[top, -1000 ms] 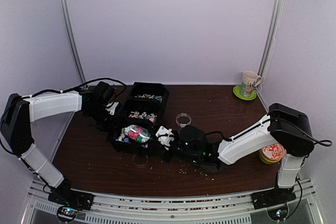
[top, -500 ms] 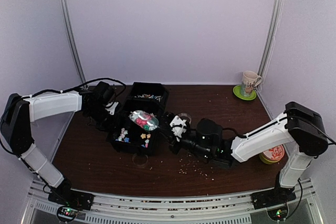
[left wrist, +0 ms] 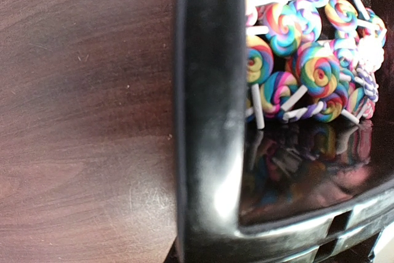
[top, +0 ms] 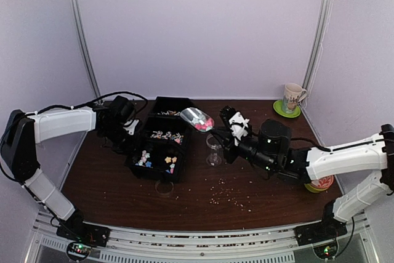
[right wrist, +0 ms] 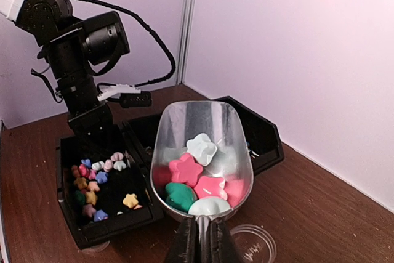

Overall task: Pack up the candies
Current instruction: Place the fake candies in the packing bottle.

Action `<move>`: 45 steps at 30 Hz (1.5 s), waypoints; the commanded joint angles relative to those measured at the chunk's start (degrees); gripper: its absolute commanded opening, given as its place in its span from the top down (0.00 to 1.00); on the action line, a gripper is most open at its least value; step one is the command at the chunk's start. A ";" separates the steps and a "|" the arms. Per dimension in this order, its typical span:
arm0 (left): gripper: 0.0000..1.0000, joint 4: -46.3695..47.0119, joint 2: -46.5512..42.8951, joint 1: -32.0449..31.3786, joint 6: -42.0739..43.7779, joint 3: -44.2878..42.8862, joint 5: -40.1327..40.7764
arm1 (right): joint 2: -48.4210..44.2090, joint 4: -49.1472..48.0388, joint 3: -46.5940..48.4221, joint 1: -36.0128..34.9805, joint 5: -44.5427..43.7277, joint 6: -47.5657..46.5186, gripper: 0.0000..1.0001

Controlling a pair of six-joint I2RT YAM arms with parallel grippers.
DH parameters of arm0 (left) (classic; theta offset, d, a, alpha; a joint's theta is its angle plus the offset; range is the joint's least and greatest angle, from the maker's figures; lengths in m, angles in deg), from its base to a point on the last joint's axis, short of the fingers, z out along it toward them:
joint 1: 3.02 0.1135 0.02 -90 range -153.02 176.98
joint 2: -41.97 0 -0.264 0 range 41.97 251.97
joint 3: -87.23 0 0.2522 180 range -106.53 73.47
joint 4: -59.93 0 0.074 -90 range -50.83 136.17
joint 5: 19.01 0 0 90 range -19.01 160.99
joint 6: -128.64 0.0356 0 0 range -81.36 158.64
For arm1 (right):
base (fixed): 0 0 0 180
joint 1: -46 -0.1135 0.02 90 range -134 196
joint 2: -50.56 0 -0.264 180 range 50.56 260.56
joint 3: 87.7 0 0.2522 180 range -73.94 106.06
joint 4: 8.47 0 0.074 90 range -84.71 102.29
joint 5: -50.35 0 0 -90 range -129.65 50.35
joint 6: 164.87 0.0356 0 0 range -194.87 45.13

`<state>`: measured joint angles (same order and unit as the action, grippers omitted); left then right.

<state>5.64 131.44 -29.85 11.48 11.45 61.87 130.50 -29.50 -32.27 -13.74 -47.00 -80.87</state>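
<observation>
My right gripper (right wrist: 202,239) is shut on the handle of a clear plastic scoop (right wrist: 203,146), which holds pink, green and white star candies (right wrist: 186,170). In the top view the scoop (top: 197,118) hangs above the table beside the black tray (top: 154,175), just back and left of a clear cup (top: 214,150). More candies (top: 157,160) lie in the tray's compartments, and striped lollipop ones (left wrist: 308,66) show in the left wrist view. My left gripper (top: 128,130) sits at the tray's left wall (left wrist: 206,121) and is shut on it; its fingers are hidden.
A mug (top: 293,97) on a green saucer stands at the back right. A round patterned tin (top: 319,180) sits by the right arm. A clear lid (top: 164,187) lies in front of the tray, and pale crumbs (top: 225,196) dot the table's front.
My right arm has lifted the loaded scoop out of the near compartment and carried it back and right, to beside the clear cup. The left arm has not moved.
</observation>
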 commanded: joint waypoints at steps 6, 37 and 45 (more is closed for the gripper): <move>1.00 9.32 -4.51 0.21 -0.25 -2.63 -2.51 | -17.83 36.63 3.44 -0.11 -9.56 3.14 1.00; 1.00 9.16 -5.26 0.26 0.00 -2.52 -2.21 | -8.12 65.65 20.11 0.57 -13.31 6.27 1.00; 1.00 9.16 -5.23 0.20 0.00 -2.58 -2.18 | -4.37 70.25 25.07 1.02 -12.93 5.69 1.00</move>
<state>5.35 130.45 -29.85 11.50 11.45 61.93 124.95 38.00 -10.65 -13.20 -58.93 -75.12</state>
